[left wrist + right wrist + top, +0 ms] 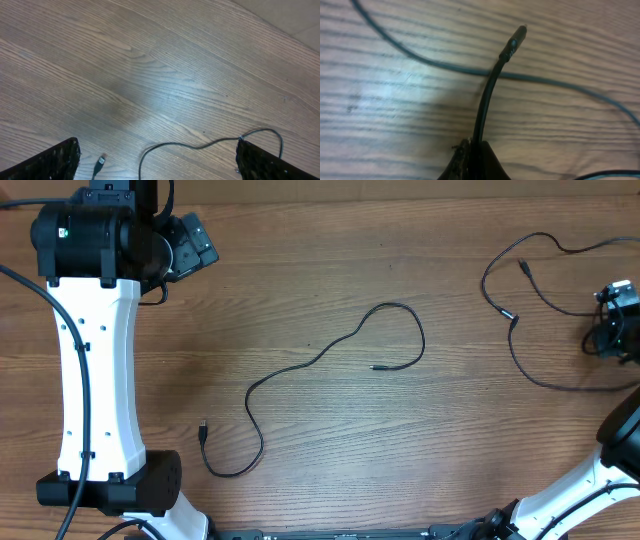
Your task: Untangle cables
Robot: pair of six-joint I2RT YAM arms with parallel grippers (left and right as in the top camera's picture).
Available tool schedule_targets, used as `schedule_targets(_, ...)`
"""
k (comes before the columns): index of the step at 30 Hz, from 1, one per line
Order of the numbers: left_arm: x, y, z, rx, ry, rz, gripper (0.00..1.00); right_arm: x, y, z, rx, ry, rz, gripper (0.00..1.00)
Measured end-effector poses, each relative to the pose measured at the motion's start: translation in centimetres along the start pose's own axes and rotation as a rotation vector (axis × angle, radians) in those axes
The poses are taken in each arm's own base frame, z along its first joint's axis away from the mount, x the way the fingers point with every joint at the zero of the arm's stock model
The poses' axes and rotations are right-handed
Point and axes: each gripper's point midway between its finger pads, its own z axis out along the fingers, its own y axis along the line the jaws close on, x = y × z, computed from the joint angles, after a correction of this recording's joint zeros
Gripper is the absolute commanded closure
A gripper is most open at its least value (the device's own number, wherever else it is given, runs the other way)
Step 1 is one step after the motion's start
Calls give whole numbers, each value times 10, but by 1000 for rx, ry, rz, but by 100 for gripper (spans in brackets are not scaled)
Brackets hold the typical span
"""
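Two groups of cables share the worktop, so take the single loose cable winding across its middle as your landmark. Far to the left of it, your left gripper hangs with its fingers spread wide and holds nothing, with one end plug of that loose cable in sight between them. Well to the right of the loose cable, the tangled cables loop across one another. At their right side your right gripper is pinched together on the held strand, only a short way behind its tip, which juts free past the fingers. A crossing strand runs over the wood beneath that stub. With so little cable behind the grip, a quick pull could let the thin cord slide out. A pull along the wrong line could also drag the crossing strand with it and draw the loops tighter.
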Motion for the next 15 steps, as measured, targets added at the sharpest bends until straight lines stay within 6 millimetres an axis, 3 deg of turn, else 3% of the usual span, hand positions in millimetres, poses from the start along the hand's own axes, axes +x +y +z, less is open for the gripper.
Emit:
schedule_targets(4, 0, 0, 0, 0, 0, 0, 0, -18, -9, -2, 35, -42, -10, 96)
schedule_targets(10, 0, 0, 0, 0, 0, 0, 0, -110, -30, -20, 166, -284, -113, 96)
schedule_targets(15, 0, 0, 0, 0, 0, 0, 1, -170, -13, -33, 211, -443, -200, 96)
